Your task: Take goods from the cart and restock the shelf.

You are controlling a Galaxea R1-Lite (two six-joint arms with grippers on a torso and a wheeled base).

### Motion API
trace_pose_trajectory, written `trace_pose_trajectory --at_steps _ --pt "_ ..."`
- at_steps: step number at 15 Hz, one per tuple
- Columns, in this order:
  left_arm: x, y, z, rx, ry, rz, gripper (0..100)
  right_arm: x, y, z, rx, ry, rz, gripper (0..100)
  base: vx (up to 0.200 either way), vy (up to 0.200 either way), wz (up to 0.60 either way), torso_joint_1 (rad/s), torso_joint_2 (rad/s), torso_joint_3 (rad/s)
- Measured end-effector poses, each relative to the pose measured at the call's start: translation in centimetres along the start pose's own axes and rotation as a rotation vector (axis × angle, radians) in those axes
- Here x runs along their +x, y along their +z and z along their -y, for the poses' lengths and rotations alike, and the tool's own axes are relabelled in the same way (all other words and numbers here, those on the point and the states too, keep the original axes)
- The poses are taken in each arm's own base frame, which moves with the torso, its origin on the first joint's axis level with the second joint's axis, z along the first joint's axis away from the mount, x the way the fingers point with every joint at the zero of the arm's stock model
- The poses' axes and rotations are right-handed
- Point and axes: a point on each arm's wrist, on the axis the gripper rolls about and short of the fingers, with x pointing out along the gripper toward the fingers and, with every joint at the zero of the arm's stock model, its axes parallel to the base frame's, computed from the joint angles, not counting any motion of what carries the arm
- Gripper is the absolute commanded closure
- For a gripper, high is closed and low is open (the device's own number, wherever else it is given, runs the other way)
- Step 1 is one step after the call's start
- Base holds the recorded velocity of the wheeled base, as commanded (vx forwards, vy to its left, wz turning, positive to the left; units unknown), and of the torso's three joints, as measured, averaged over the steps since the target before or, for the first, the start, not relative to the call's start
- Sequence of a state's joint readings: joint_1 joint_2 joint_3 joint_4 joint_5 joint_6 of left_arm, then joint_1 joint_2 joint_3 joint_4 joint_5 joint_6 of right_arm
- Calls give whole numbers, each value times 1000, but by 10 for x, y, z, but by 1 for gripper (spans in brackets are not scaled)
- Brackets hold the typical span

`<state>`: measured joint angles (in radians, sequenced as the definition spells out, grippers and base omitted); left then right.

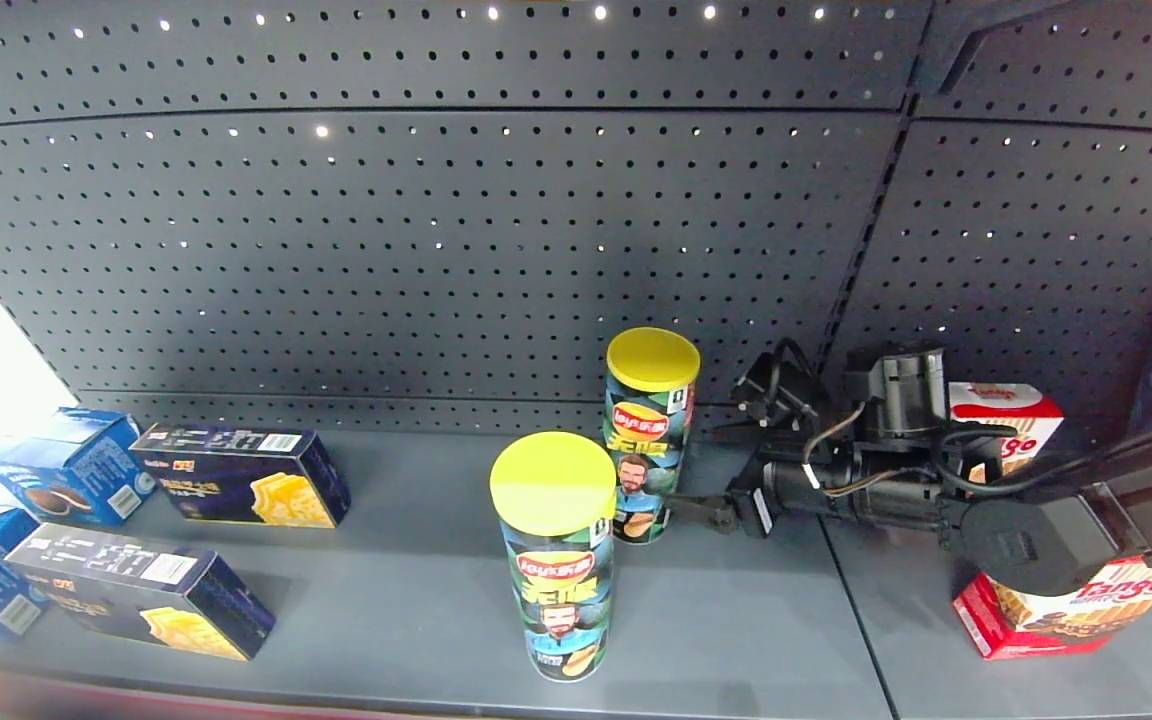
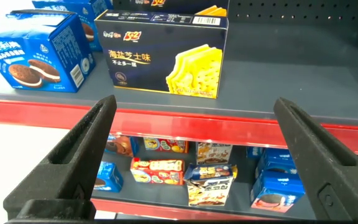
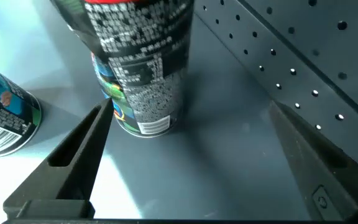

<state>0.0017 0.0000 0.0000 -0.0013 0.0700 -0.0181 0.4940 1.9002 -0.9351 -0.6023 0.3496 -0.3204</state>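
Two tall chip cans with yellow lids stand on the grey shelf [image 1: 416,590]: one at the back [image 1: 648,440], one nearer the front edge [image 1: 556,560]. My right gripper [image 1: 686,508] reaches in from the right, low beside the back can's base. In the right wrist view that gripper [image 3: 191,112] is open. The back can [image 3: 145,68] stands upright just beyond the fingertips, nearer one finger, ungripped; the front can [image 3: 5,112] shows at the edge. My left gripper [image 2: 196,104] is open and empty, facing the shelf's red front lip [image 2: 229,124].
Blue cookie boxes [image 1: 71,465] and dark cracker boxes [image 1: 246,475] lie at the shelf's left. Red-and-white wafer boxes [image 1: 1086,610] sit at the right, under and behind my right arm. A pegboard wall [image 1: 436,250] closes the back. A lower shelf holds several snack packs [image 2: 210,180].
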Motion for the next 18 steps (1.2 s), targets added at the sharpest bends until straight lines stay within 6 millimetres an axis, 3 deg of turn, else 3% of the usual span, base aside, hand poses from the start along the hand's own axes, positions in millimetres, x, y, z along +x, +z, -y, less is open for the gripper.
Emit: trace_pose_trajectory --at_steps 18 --pt "0 0 0 0 0 0 0 -3 -9 14 3 -88 -37 0 0 0 0 0 0 0"
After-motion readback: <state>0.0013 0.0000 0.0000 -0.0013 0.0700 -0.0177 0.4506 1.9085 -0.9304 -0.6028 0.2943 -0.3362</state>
